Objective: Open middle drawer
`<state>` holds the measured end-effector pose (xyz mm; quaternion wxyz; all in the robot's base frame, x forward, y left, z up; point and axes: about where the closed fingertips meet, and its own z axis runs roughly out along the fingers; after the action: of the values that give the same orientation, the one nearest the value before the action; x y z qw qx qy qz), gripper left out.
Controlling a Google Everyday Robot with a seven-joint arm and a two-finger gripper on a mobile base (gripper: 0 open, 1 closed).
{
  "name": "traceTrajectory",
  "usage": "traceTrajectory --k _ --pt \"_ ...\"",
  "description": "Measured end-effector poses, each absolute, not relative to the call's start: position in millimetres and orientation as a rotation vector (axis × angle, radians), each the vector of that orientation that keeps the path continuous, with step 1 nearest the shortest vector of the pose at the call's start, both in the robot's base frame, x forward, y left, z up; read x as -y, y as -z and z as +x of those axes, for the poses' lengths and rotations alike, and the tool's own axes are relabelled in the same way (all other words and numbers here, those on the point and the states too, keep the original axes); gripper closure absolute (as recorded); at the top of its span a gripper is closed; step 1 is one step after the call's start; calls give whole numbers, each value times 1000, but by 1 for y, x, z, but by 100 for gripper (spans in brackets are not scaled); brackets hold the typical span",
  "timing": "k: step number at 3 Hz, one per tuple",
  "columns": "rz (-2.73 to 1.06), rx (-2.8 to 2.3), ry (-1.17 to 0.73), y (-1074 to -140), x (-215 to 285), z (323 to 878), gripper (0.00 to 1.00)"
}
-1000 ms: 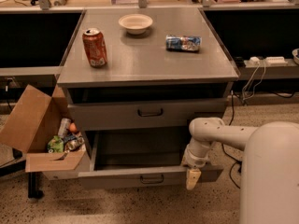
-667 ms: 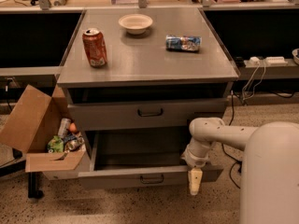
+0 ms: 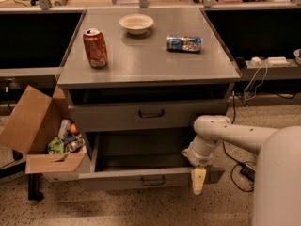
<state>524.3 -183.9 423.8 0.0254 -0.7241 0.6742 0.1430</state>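
The middle drawer stands pulled well out beneath the counter's front edge; the opening looks done. The gripper hangs below the front right corner, fingers apart, empty.

Hides the right front corner of the middle drawer behind the gripper hanging there, cuts the arm off at right and bottom edges, blurs contents of the cardboard box beyond naming.

Before the middle drawer, right end, the hand — can atop cabinet.
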Motion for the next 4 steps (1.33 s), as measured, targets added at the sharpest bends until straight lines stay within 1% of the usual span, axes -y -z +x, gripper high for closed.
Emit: traceTrajectory --k 1,2,4 --pt "-2270 -1938 -459 -455 183 523 0" --pt "-2306 -1894 -505 -454 186 519 0" --pt "-2363 -1891 -538 -429 189 504 0"
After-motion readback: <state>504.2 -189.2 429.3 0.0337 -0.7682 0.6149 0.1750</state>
